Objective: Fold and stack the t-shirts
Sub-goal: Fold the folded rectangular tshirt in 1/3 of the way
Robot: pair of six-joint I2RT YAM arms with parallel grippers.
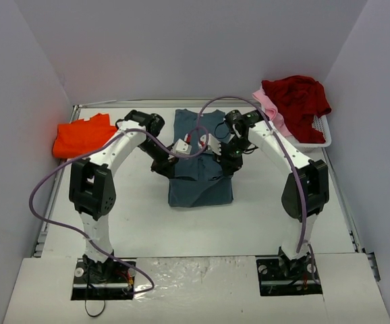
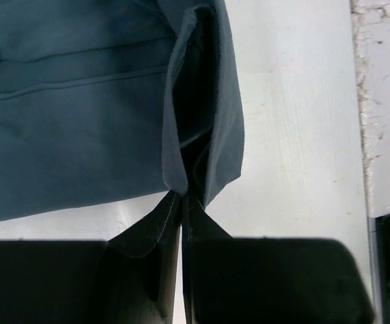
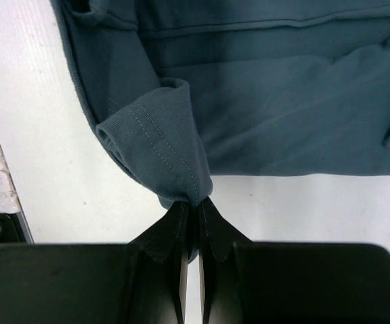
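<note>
The slate blue-grey t-shirt [image 1: 200, 192] lies spread in the middle, mostly flat, with a fold of cloth at each side edge drawn up into a peak. The bright orange t-shirt [image 1: 84, 137] sits crumpled at far left; the dark red t-shirt [image 1: 296, 98] is heaped at far right over the pale pink t-shirt [image 1: 270, 108], which peeks out at its left

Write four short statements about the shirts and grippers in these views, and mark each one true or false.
1. The left gripper and right gripper are each shut on the slate blue-grey cloth t-shirt. True.
2. The bright orange cloth t-shirt lies in the white plastic basket. False: it lies on the table at the far left.
3. The dark red cloth t-shirt is heaped on the basket. True.
4. The pale pink cloth t-shirt is spread flat mid-table. False: it is bunched beside the dark red one.
</note>
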